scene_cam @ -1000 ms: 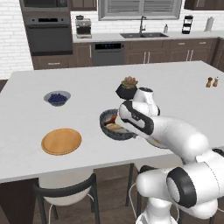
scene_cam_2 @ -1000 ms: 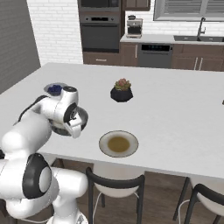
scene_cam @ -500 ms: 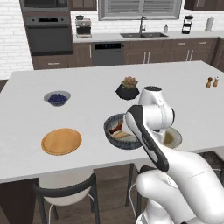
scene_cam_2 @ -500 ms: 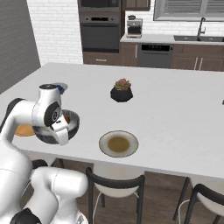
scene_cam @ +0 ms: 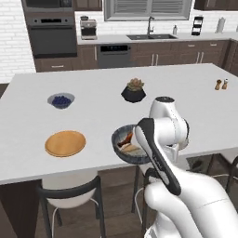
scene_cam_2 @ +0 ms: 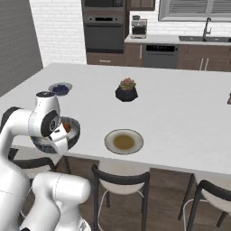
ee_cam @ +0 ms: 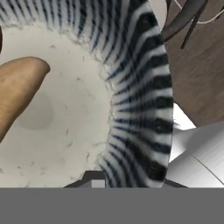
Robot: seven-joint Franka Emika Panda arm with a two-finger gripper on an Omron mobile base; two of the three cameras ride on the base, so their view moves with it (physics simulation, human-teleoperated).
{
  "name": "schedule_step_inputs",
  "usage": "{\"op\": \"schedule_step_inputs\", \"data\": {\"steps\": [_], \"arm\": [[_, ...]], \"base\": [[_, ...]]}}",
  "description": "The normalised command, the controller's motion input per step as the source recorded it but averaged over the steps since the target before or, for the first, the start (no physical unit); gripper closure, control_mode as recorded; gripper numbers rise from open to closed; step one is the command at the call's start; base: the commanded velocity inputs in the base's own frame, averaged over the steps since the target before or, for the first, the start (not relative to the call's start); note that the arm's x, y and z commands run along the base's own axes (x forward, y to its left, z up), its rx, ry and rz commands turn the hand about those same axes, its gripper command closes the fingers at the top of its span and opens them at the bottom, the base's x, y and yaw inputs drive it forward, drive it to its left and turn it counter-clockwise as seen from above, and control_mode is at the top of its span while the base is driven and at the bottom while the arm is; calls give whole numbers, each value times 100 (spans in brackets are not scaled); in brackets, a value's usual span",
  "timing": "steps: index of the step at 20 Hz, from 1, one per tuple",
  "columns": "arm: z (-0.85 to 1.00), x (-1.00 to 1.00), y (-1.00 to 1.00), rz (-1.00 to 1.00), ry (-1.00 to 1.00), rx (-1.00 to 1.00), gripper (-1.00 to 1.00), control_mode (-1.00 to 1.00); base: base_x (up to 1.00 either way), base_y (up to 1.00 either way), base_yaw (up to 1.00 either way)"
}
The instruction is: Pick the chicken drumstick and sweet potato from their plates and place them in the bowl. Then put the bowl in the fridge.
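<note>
Bowl [scene_cam: 124, 143] is off the tabletop [scene_cam: 107, 116], hanging at the near edge, partly over the edge above a dark-backed stool [scene_cam: 69, 195]; the arm's forearm covers its right side in the left base view. In the right base view the bowl [scene_cam_2: 72, 131] sits tucked against the wrist at the left end of the tabletop [scene_cam_2: 180, 113]. Fingers [ee_cam: 98, 181] closed nearly all the way, pinching the bowl's rim wall: hand view shows the striped dark rim [ee_cam: 140, 87] running right down between the tips, pale inside to the left of it. Sweet potato [ee_cam: 17, 92] lies inside the bowl, tan end showing at the left of the hand view; also seen as the tan lump [scene_cam: 131, 148] in the left base view, with the chicken drumstick [scene_cam: 125, 138] reddish-brown beside it, both in the bowl. Orange wood plate [scene_cam: 65, 143] bare, left of the bowl, near the front edge. Grey plate with brownish centre [scene_cam_2: 124, 141] bare too, right of the bowl in the right base view. Small bowl of blue berries [scene_cam: 61, 100] further back left; potted succulent in a dark pot [scene_cam: 134, 91] mid-tabletop; two small shakers [scene_cam: 221, 84] far right. Wall oven [scene_cam: 51, 35] and sink [scene_cam: 151, 36] along the back wall.
</note>
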Motion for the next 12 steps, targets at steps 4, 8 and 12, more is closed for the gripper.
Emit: {"op": "schedule_step_inputs", "data": {"steps": [4, 8, 12], "arm": [[0, 0, 0, 0, 0, 0, 100, 100], [0, 0, 0, 0, 0, 0, 100, 100], [0, 0, 0, 0, 0, 0, 100, 100]], "base": [[-99, -14, 0], [-55, -27, -41], [1, 0, -83]]}}
